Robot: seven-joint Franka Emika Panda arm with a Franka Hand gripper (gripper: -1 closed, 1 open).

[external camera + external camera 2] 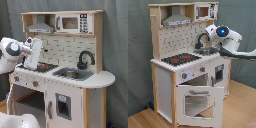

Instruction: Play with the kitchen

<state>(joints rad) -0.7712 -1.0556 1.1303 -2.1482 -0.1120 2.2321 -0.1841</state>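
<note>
Broadly, label by label, from the toy outward:

Kitchen: the kitchen (70, 75) (188, 60) stands on a wood-look floor against a grey curtain, filling the middle of both exterior views; it is a tall white and light-wood unit.

Build: it looks like rigid painted board, bulky and probably too heavy for one arm to lift; I judge it is meant to be worked part by part, not carried.

Oven door: the oven door (195, 100) hangs open, hinged at its left edge, its window facing outward in the second exterior view. Its top rail looks like the natural grasp; the panel is stiff but the hinge is likely delicate.

Knobs: the knobs (35, 83) on the front panel are small and smooth, likely slippery to pinch, and turn only.

Stovetop: the stovetop (180, 59) is flat black with red rings, offering nothing to grip.

Sink and faucet: the sink (72, 73) is a shallow metal-look basin; the faucet (85, 59) is a thin black arch, graspable but probably fragile.

Upper parts: the hood (40, 26) and microwave front (72, 22) sit high, fixed.

Gripper: the gripper (31, 54) hovers in front of the kitchen, apart from it; whether it is open or closed I cannot tell.
</note>
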